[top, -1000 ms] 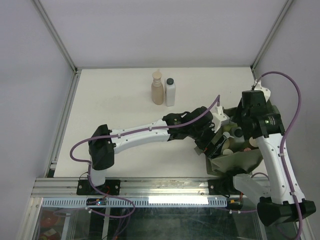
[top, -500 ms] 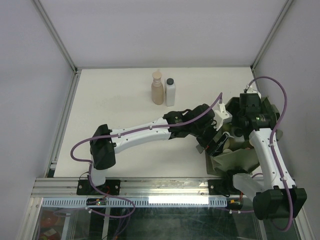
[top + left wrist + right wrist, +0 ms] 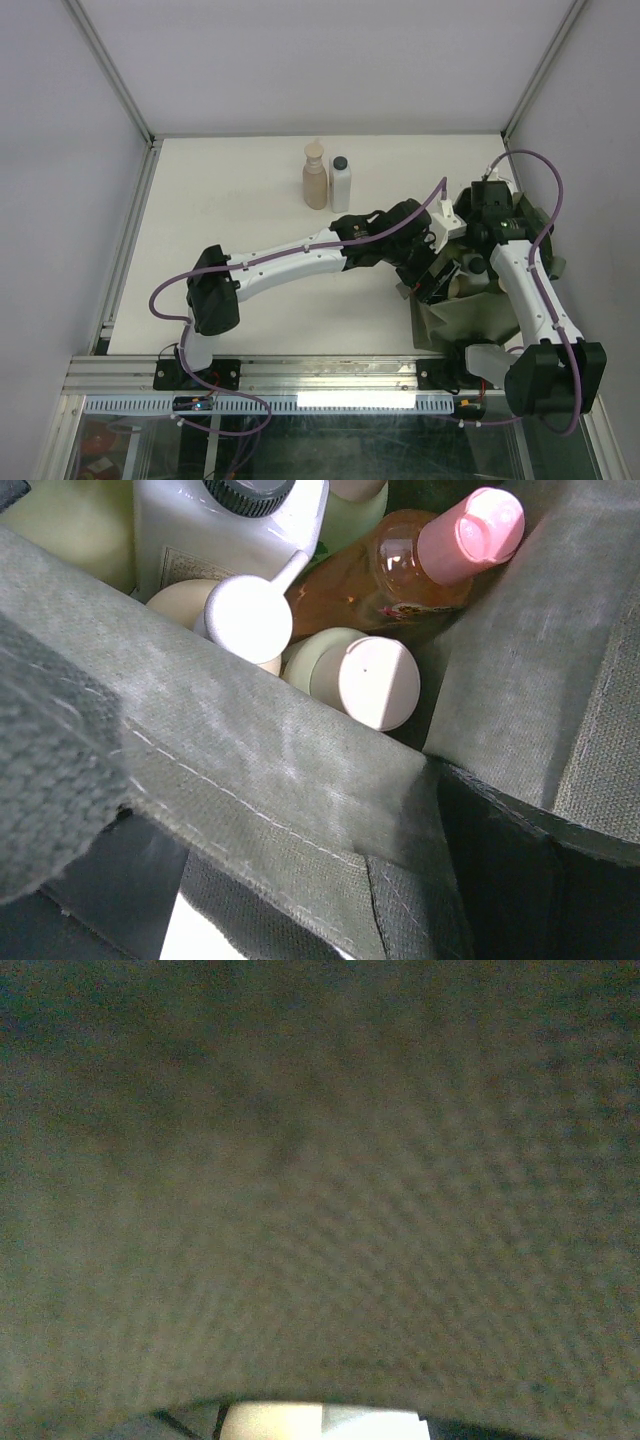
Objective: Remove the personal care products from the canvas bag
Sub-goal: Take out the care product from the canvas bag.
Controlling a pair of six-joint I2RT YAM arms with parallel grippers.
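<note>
off-white flat tabletop, pale grey panel walls on 3 sides, silver metal corner posts, white light strip at front edge.

White table — aluminium rail along near edge.

The left gripper lay extended far rightward, the right gripper hooked down just beside it (both jaws' states unreadable).

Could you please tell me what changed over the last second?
The right arm lowered its gripper, over the canvas bag. The left arm reached farther toward the bag's mouth. Nothing visibly grasped or released. The tan bottle and white bottle stayed put.
</note>
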